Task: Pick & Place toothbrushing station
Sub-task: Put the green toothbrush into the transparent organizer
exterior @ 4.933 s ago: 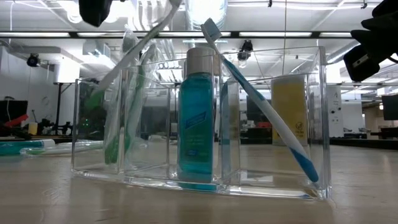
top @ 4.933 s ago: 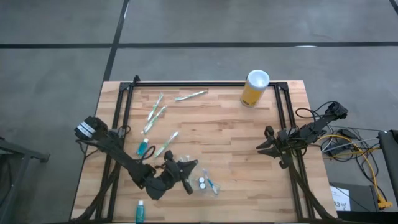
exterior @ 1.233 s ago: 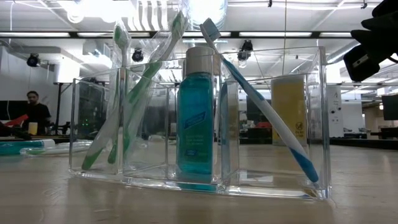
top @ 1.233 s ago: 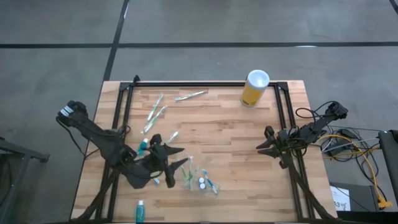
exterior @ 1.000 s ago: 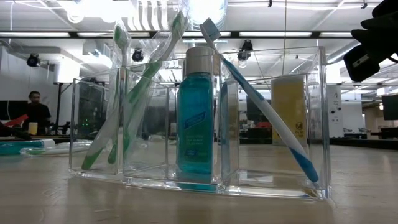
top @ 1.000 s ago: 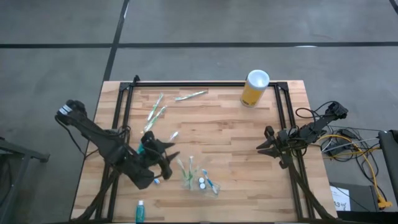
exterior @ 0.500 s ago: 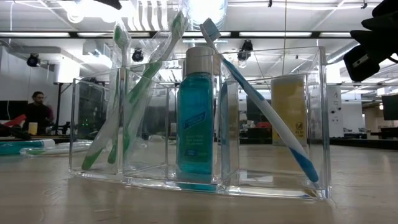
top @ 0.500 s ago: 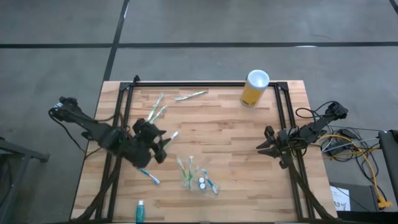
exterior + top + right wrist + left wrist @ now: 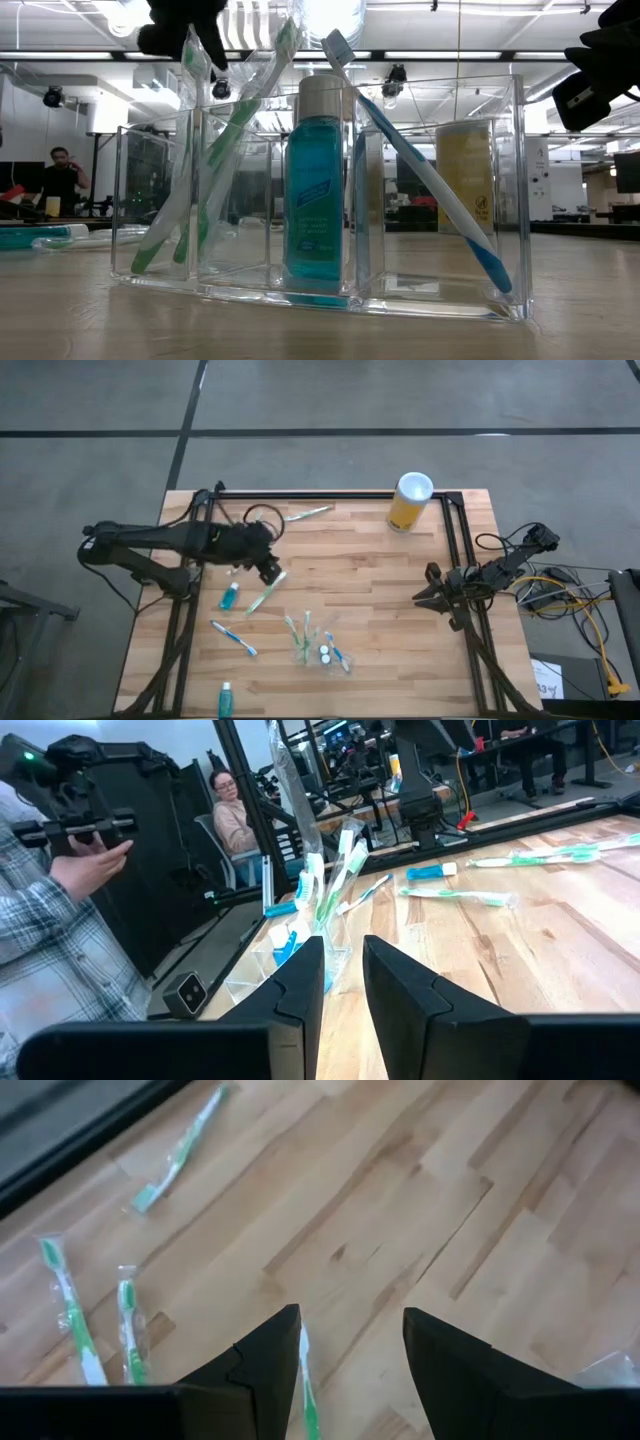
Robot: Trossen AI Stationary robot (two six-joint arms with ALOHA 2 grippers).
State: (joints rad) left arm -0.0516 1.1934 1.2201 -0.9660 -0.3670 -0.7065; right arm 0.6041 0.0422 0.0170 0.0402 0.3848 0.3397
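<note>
The toothbrushing station is a clear plastic holder (image 9: 440,190) near the table's front middle (image 9: 345,664). Two white-green toothbrushes (image 9: 215,130), two teal white-capped tubes (image 9: 313,190) and a white-blue toothbrush (image 9: 420,165) stand inside it, leaning on its walls. My left gripper (image 9: 270,572) hangs open above a white-green toothbrush (image 9: 306,1385) that lies flat on the wood, and it touches nothing. My right gripper (image 9: 420,595) waits at the table's right side, its fingers (image 9: 300,990) slightly apart with nothing between them.
Loose on the table: a teal tube (image 9: 230,597), a white-blue toothbrush (image 9: 233,638), another tube (image 9: 226,700) at the front edge, and toothbrushes (image 9: 305,513) toward the far edge. A tall yellow cylinder (image 9: 410,500) stands far right. People (image 9: 235,810) are beyond the table.
My left gripper has drawn back from beside the holder toward the table's far edge, turning as the arm swung round, and now hangs over the loose white-green toothbrush. The white-blue toothbrush it stood over now shows lying on the wood. The holder has stayed put.
</note>
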